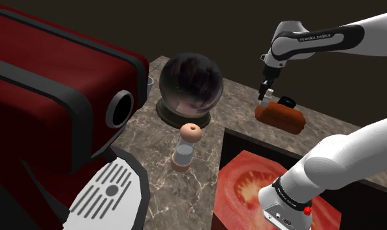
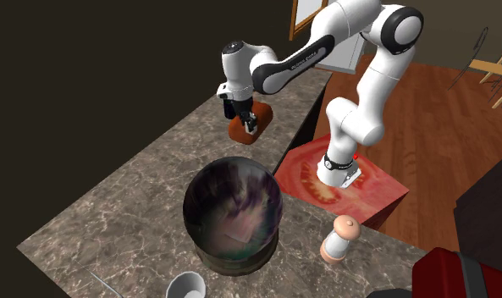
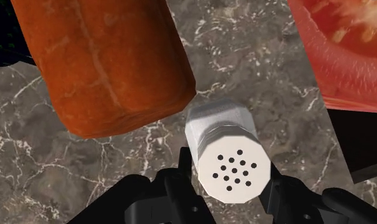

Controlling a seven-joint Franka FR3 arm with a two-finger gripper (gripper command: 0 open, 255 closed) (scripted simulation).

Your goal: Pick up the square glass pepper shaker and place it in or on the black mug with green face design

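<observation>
Brown-veined marble worktop (image 1: 153, 189) runs under everything, with plain dark wall behind it in the shoulder view. At that view's left, a big dark red appliance (image 1: 48, 98) with black trim and a grey slotted plate stands at the worktop's near left corner. Just past it, toward the back edge, sits a small white cup (image 1: 149, 82). Next comes a large glass sphere (image 1: 190, 85) on a dark round base, standing upright. In front of the sphere, nearer the front edge, is a small mill (image 1: 187, 147) with a peach knob on top, also upright and well apart from the rest.

Further right the worktop steps back around the robot's stand (image 1: 250, 186), whose top bears a picture of a sliced tomato. Beyond the stand, toward the worktop's far right end, the gripper (image 1: 266, 91) points straight down. Its black fingers (image 3: 180, 175) clasp the pepper shaker (image 3: 228, 159) from both sides; the shaker is upright, square-shouldered and pale, with a white cap dotted with holes. It is just beside one end of an orange-brown block (image 1: 280, 119) lying on the worktop. I cannot tell whether the shaker's base touches the marble. Behind the block, close against it, is the black mug (image 1: 288, 102), mostly hidden.
</observation>
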